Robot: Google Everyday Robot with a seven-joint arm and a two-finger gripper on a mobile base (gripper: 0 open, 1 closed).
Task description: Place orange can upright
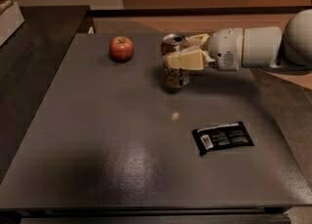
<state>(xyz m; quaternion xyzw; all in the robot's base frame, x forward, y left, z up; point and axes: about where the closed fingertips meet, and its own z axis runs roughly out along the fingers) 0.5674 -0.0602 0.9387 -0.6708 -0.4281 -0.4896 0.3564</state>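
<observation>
- Three things share the dark tabletop (pixel 97 145); farthest left, at 11 o'clock, sits a red apple (pixel 121 48).
- At 3 o'clock of the apple, near it, the orange can (pixel 176 78) is upright, silver top up; whether its base touches the tabletop I cannot tell.
- Hand (pixel 178 52) grasps the can's upper half.
- At 5 o'clock of the can, well apart, lies a flat black packet (pixel 223 138).
- White arm (pixel 253 47) enters from 3 o'clock.
</observation>
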